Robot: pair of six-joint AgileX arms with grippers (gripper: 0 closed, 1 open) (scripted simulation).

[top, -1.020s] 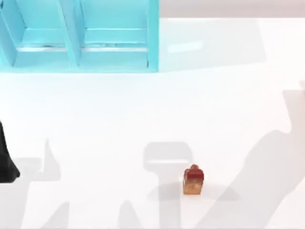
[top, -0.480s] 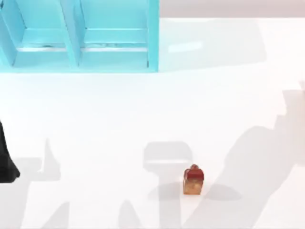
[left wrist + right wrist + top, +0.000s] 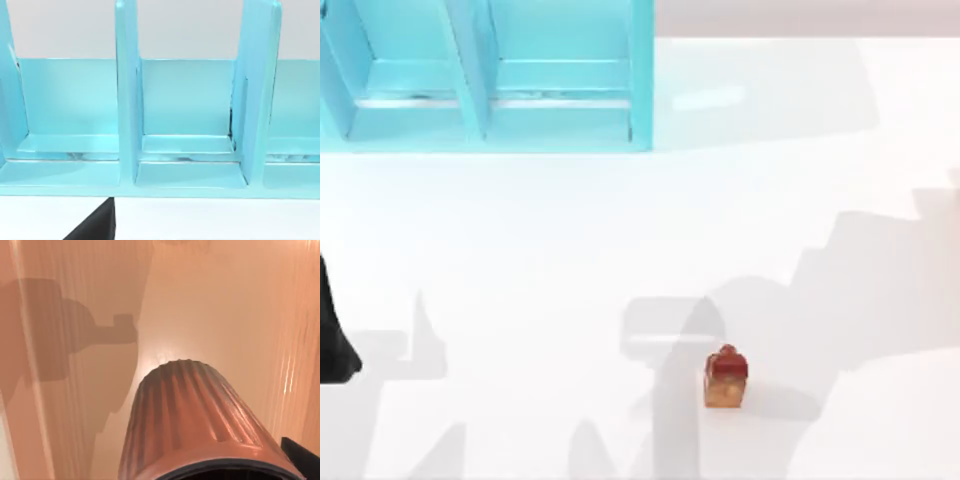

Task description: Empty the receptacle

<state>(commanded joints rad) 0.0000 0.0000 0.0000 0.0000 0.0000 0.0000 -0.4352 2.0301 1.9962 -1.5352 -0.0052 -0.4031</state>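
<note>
The receptacle (image 3: pixel 192 420) is an orange ribbed bin with a dark rim, seen very close in the right wrist view, tilted above an orange-lit surface. My right gripper is shut on it, and one dark finger (image 3: pixel 301 456) shows beside its rim. A small red-topped, orange-brown object (image 3: pixel 725 378) lies on the white table right of the middle, near the front edge. My left arm (image 3: pixel 332 340) stays parked at the table's left edge.
A cyan shelf unit (image 3: pixel 485 75) with upright dividers stands at the back left and also faces the left wrist camera (image 3: pixel 185 120). Broad arm shadows lie over the table's right half, around the small object.
The large shadow on the right of the table has spread left and now reaches the small object. The object and the left arm have not moved.
</note>
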